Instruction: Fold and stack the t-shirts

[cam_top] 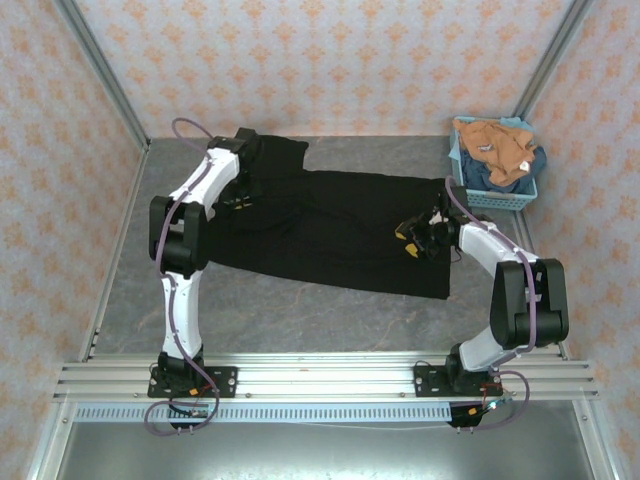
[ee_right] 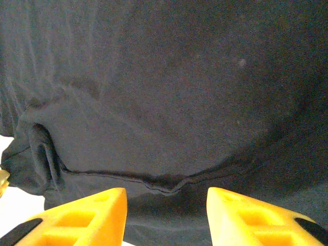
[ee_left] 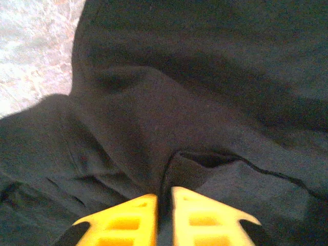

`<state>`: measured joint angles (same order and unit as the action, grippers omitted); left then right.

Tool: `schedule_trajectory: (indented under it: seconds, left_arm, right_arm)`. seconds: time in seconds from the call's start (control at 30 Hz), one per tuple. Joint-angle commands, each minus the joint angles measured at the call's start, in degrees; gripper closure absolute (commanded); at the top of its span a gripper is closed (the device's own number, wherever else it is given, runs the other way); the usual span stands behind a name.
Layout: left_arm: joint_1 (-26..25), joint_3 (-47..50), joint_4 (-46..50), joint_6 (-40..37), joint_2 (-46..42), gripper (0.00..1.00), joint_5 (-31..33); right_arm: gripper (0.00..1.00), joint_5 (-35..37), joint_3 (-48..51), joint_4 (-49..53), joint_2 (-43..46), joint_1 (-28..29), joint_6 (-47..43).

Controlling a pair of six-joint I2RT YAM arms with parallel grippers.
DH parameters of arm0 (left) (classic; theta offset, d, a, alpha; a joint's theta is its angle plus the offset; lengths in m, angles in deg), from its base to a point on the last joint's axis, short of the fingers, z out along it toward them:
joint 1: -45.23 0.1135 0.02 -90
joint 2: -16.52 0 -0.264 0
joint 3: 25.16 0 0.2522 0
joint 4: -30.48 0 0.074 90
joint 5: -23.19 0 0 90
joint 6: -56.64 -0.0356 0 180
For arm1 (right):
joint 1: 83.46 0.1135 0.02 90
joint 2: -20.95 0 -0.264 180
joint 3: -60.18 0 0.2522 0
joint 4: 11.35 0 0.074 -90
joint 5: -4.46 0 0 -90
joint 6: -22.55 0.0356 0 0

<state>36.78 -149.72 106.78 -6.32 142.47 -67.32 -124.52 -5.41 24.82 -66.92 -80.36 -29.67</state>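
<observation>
The black t-shirt [cam_top: 340, 225] is soft matt cloth, the table [cam_top: 300, 310] a dull, mottled grey like stone, the basket [cam_top: 500, 198] pale blue plastic mesh, the rails [cam_top: 320, 378] brushed metal, and the fingers [ee_right: 87, 220] of the right gripper [ee_right: 165, 197] smooth yellow plastic.

No legible text, label, brand, number or sign appears on the black t-shirt [cam_top: 340, 225], the basket [cam_top: 495, 190] at far right, or the patterned walls [cam_top: 320, 60].
</observation>
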Motion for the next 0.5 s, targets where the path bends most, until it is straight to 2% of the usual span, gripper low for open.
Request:
schedule_trajectory:
  seconds: [0.0, 0.03, 0.07, 0.13, 0.2, 0.27, 0.4, 0.47]
  left_arm:
    - [-0.21, 1.59, 0.93, 0.51, -1.22, 0.66, 0.86]
    - [-0.05, 2.73, 0.87, 0.95, -2.18, 0.53, 2.65]
    - [0.37, 4.46, 0.13, 1.47, -3.58, 0.45, 3.93]
    - [1.84, 9.3, -1.85, 3.16, -7.35, 0.43, 5.66]
    - [4.31, 14.92, -4.05, 6.03, -11.25, 0.43, 5.84]
    - [6.96, 20.69, -7.14, 7.82, -14.26, 0.44, 3.35]
    - [9.24, 26.66, -10.93, 9.98, -13.74, 0.57, -2.81]
    - [9.24, 27.07, -10.36, 11.21, -11.78, 0.62, -3.44]
  right_arm:
    - [0.55, 0.63, 0.0, 0.15, 0.17, 0.33, -0.6]
    - [0.55, 0.98, -0.02, 0.66, 0.01, 0.27, -0.77]
    - [0.55, 1.22, 0.02, 0.87, 0.12, 0.33, -0.81]
    - [0.55, 2.06, 0.32, 1.49, 0.33, 0.33, -0.94]
    - [0.55, 3.69, 0.67, 2.84, 0.53, 0.33, -0.95]
    - [0.57, 5.6, 0.85, 4.67, 0.09, 0.33, -1.02]
    - [0.68, 7.97, 1.38, 7.61, -2.69, 0.25, -0.87]
    - [0.69, 9.47, 1.3, 9.36, -3.63, 0.25, -0.87]
